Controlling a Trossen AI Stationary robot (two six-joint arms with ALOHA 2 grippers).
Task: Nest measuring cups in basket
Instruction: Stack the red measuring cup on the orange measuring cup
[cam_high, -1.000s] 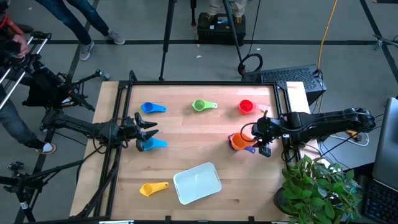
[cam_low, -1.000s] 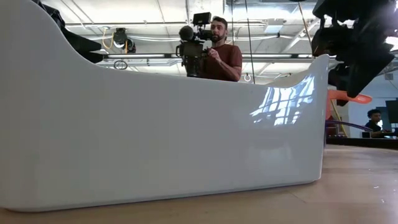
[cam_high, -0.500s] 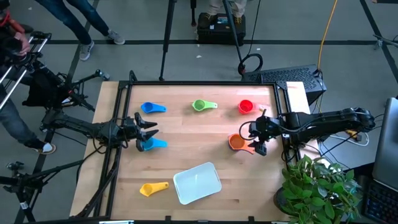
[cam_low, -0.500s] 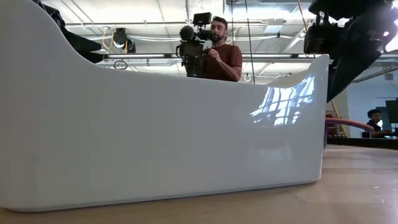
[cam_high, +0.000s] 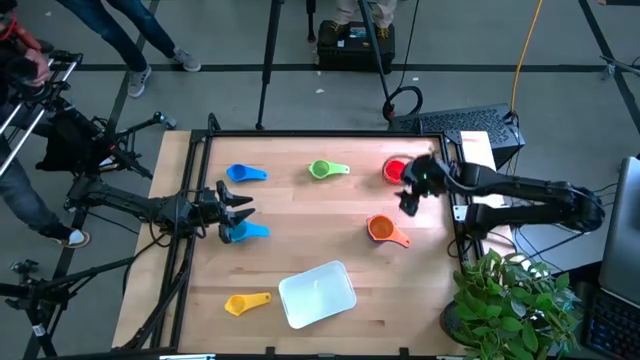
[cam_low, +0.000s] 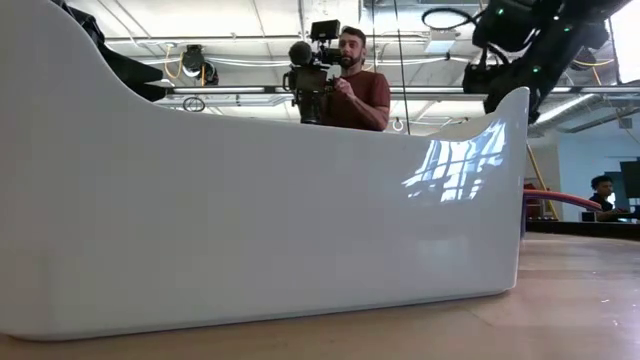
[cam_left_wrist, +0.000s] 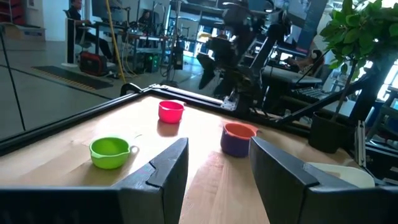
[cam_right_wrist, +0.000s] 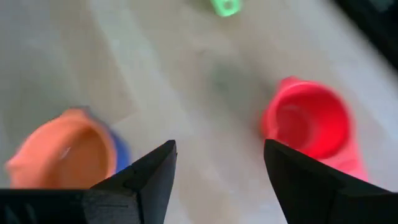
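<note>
In the high view the pale basket (cam_high: 317, 293) sits near the table's near edge, with the yellow cup (cam_high: 245, 302) to its left. The blue cup (cam_high: 245, 173), green cup (cam_high: 325, 169) and red cup (cam_high: 395, 170) stand in a row along the far side. The orange cup (cam_high: 382, 229) sits nested in a second blue cup, whose handle (cam_high: 401, 241) pokes out beneath it. My right gripper (cam_high: 410, 198) hangs open in the air between the red cup (cam_right_wrist: 308, 124) and the orange cup (cam_right_wrist: 62, 149). My left gripper (cam_high: 238, 208) waits open beside the light blue cup (cam_high: 245, 232).
The basket's wall (cam_low: 260, 220) fills most of the low view, and a person with a camera stands beyond the table. A potted plant (cam_high: 510, 300) is off the table's near right corner. Bare wood (cam_high: 310, 220) lies in the middle of the table.
The orange cup has dropped from above the blue cup down into it and now rests there. My right gripper has let go of it, risen and moved toward the far edge, to a place near the red cup.
</note>
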